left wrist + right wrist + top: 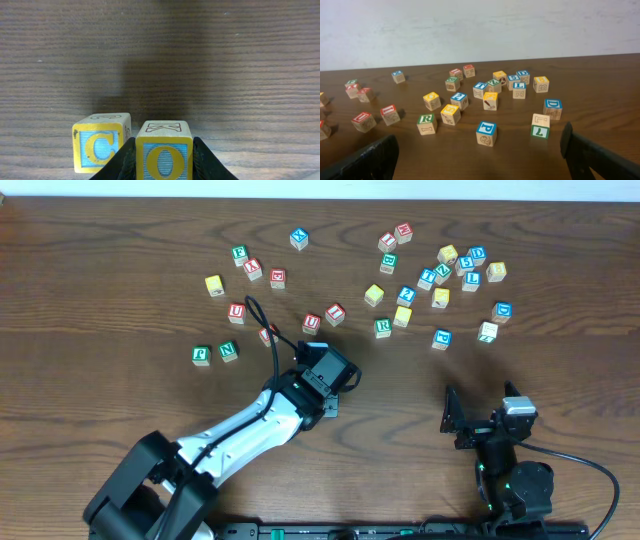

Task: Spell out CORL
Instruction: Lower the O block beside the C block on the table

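Left gripper [164, 167] clamps O [165, 156] just right of C [100, 148], apparently set down; R [382, 327] and L [519, 89] lie unplaced among scattered cubes [336, 312], and right gripper [482, 410] stands spread apart.

The place looked like a robotics lab or test bench, not a home. A dark wood-grain table [100, 370] filled the overhead view, with a white left arm [240, 430] and a black right arm [510, 470] mounted on a dark rail [400, 530] along the bottom edge. Small alphabet cubes [383, 327] lay scattered across the upper half. A plain white wall [480, 30] filled the top of the right wrist view.
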Controlling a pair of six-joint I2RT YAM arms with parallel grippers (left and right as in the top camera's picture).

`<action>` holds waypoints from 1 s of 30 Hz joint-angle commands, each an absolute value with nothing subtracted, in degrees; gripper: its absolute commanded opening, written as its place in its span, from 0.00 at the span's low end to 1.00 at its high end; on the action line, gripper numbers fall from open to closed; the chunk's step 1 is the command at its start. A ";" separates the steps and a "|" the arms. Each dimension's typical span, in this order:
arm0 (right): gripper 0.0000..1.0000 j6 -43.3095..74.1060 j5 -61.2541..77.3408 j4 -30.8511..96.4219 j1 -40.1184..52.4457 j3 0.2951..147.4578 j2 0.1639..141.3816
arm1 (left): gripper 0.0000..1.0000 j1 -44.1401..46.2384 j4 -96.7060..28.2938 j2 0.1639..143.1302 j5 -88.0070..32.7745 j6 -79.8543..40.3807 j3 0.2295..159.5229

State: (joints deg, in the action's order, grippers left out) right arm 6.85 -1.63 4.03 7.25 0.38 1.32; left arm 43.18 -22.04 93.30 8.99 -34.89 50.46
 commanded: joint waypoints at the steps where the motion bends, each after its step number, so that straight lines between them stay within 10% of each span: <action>1: 0.99 6.15 -1.37 4.27 6.59 0.30 0.93 | 0.07 43.22 -21.74 94.32 10.15 -34.26 49.82; 30: 0.99 6.15 -1.37 4.27 6.59 0.30 0.93 | 0.07 43.77 -20.71 96.23 13.98 -33.89 49.65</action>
State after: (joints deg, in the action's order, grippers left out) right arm 6.85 -1.63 4.03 7.22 0.38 1.32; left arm 43.62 -20.75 95.59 12.40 -34.50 50.19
